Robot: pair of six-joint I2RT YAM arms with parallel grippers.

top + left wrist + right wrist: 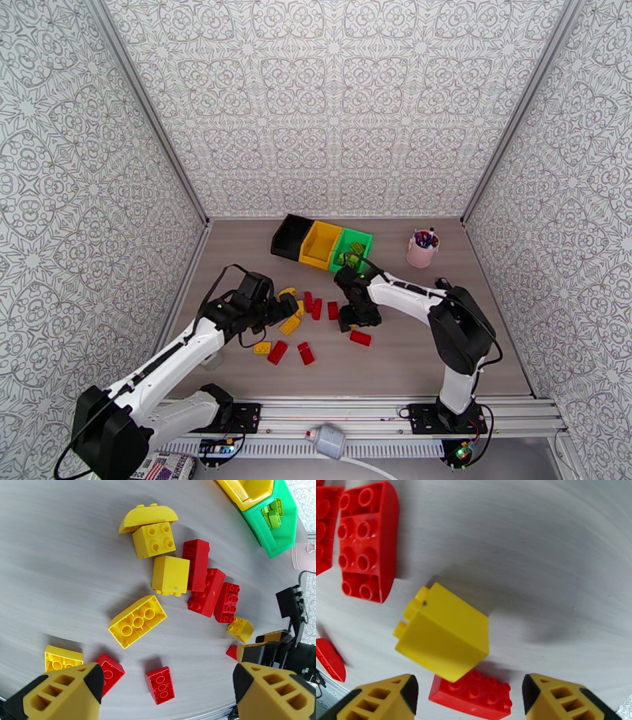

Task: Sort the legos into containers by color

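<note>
Red and yellow legos lie scattered mid-table: a yellow domed piece (148, 515), a yellow cube (170, 575), a long yellow brick (137, 621) and a row of red bricks (207, 592). My left gripper (168, 693) hovers open over their near edge (280, 306), holding nothing. My right gripper (470, 701) is open low over the table (359, 316). Just ahead of its fingertips a tilted yellow brick (444, 638) lies on its side, overlapping a red brick (472, 697). The black (291, 237), yellow (320, 243) and green (351, 249) containers stand behind; green legos (272, 513) lie in the green one.
A pink cup of pens (423, 249) stands at the back right, beside the green bin. More red bricks (367, 539) lie left of my right gripper. Patterned walls close in the table on three sides.
</note>
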